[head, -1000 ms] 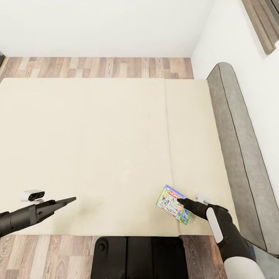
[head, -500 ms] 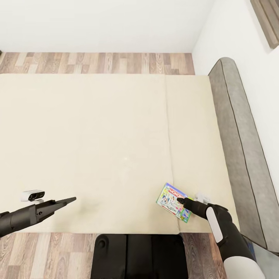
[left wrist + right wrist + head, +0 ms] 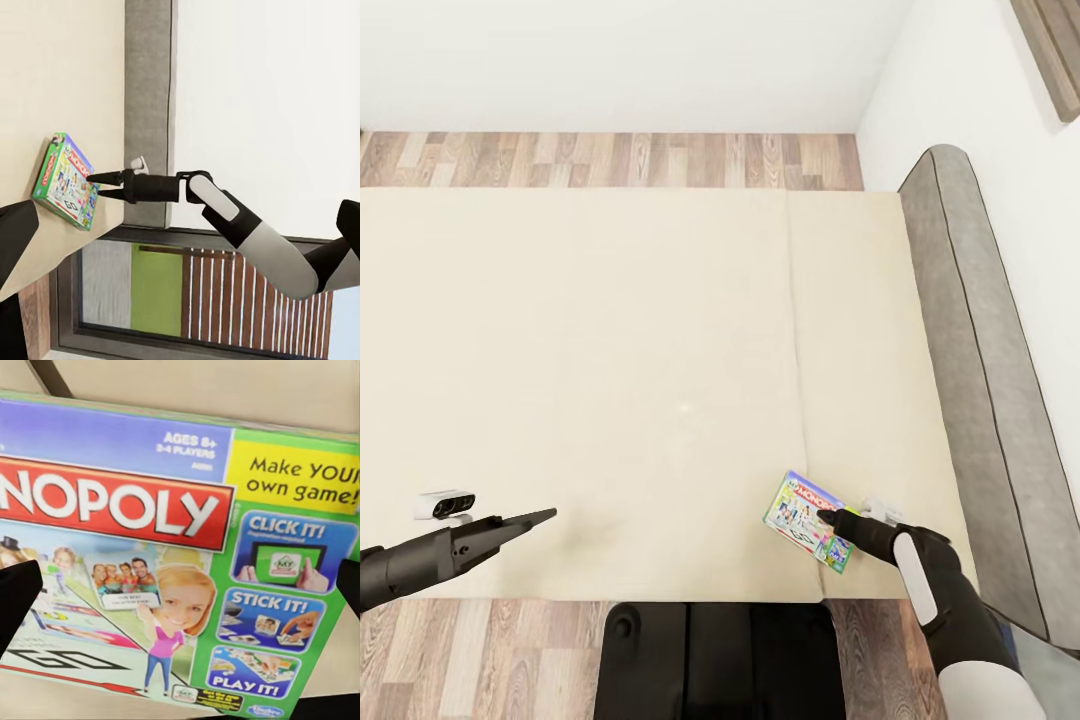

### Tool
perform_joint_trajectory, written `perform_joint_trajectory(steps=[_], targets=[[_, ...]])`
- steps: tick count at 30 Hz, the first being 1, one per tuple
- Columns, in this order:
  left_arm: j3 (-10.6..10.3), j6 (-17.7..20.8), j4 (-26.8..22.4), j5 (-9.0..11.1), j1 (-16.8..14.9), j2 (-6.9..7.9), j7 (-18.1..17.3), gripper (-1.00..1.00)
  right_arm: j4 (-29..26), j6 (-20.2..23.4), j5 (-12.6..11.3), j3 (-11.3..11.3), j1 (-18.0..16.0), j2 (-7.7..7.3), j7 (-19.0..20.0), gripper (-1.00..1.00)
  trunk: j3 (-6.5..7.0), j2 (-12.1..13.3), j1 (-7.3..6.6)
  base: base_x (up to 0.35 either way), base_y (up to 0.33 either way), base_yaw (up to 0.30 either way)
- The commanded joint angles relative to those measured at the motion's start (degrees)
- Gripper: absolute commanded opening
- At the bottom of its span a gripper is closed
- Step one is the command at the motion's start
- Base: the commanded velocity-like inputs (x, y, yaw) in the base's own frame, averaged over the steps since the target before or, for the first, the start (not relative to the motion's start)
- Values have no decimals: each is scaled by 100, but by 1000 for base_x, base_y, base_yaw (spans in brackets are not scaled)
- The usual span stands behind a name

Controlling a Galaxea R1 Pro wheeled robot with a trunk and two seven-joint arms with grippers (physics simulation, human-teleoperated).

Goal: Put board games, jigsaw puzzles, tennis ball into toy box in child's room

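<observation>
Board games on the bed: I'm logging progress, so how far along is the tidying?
Nothing looks finished from here. One board game lies flat near the bed's front edge, and the right gripper is open, its fingertips over the game, not gripping yet. The left gripper hovers over bare mattress, carrying nothing. Left to do: grasp this game and carry it to the toy box; the other toys can't be judged here.

board game [image 3: 172,562] reads "nopoly" ("ages 8+")
</observation>
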Motion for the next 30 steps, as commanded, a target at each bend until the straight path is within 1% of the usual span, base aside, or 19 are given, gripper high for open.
perform_joint_trajectory(steps=[1, 6, 14, 30], targets=[[-3, 60, 1, -6, -5, 1, -24, 100, 67, -48, 99, -19, 0, -3, 4, 100, -7, -6, 8, 0, 0, 0], [-8, 60, 1, -6, -2, 1, -24, 100, 68, -51, 96, -34, 0, -39, -10, 100, -7, -6, 8, 0, 0, 0], [-11, 58, 1, -6, -5, -7, -24, 100, 69, -61, 103, -54, 0, -58, -27, 100, -7, -6, 8, 0, 0, 0], [-11, 60, 1, -6, -4, -2, -24, 100, 68, -64, 105, -58, 0, -36, -38, 100, 36, -6, 8, 0, 0, 0]])
